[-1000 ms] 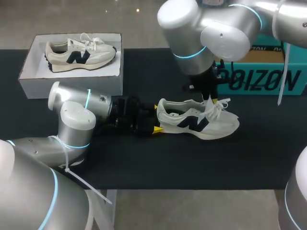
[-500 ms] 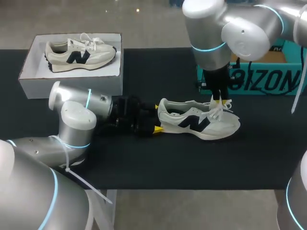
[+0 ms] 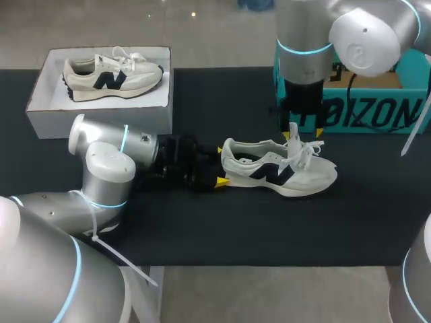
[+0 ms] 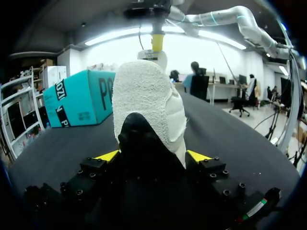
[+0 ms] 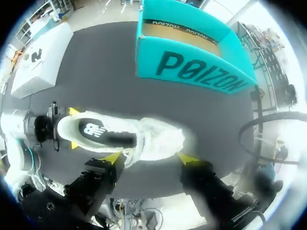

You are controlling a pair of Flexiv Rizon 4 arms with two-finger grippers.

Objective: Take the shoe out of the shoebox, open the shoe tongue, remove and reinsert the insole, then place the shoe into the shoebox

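On the black counter (image 3: 202,229) we see the cream low-top sneaker with a dark side logo and white laces (image 3: 279,171) standing upright on its sole near the middle, outside both boxes, with its toe toward our right side. Our left end effector (image 4: 153,156) lies low along the counter behind the sneaker. It pinches the heel, one yellow fingertip (image 4: 108,155) pressed to each side of the dark heel patch. Our right end effector (image 3: 303,133) hangs straight down over the laced front of the sneaker with its fingers spread, holding nothing. In the left wrist view one of its yellow fingertips (image 4: 157,42) sits at the top of the raised tongue, but we cannot tell whether it touches. In the right wrist view the sneaker's forefoot lies below and between the spread tips. The shallow white cardboard shoebox (image 3: 101,114) stands at the far left of the counter, well apart from the sneaker, and holds a second matching cream sneaker (image 3: 114,77) sitting upright on its sole. The open teal cardboard shoebox (image 3: 377,111) stands at the far right, behind our right arm.
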